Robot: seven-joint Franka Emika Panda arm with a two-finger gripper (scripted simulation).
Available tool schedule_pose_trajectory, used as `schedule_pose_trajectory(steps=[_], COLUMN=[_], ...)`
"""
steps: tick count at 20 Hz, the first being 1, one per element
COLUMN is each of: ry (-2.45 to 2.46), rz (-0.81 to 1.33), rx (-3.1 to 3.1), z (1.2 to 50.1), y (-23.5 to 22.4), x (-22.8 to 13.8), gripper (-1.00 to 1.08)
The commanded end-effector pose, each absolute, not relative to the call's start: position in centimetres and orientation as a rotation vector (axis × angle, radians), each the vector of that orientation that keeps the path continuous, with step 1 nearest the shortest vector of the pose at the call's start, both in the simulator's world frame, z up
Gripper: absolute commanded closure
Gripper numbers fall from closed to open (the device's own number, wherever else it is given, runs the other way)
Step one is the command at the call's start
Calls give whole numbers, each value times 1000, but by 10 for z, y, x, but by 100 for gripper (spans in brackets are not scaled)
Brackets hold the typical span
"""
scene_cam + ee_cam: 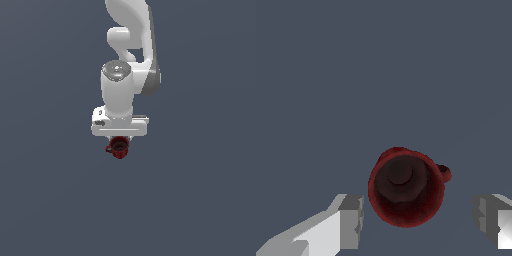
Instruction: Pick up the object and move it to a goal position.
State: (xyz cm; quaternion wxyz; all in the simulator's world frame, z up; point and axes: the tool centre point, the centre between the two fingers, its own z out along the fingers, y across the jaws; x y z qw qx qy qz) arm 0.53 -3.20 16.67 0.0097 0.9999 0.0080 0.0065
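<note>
The dark red mug stands upright on the grey floor, its loop handle toward the exterior view's left. My white gripper hangs straight above it, and the hand hides its fingertips in the exterior view. In the wrist view the mug shows its dark interior, with the handle on one side. The gripper is open. Its two fingers stand wide on either side of the mug's near rim, with a clear gap to the mug on each side. Nothing is held.
The plain grey floor spreads all around the mug. The white arm rises behind the gripper. No goal marker shows in either view.
</note>
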Motion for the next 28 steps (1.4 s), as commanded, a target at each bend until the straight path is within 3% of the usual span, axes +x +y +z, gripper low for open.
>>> schedule_pose_trajectory(steps=[1, 16, 28], ry=[50, 308, 356], rz=[15, -21, -26], rx=[3126, 3155, 3159], z=[162, 113, 102], y=[-36, -76, -84], x=[4, -8, -12], gripper=[-60, -60, -60])
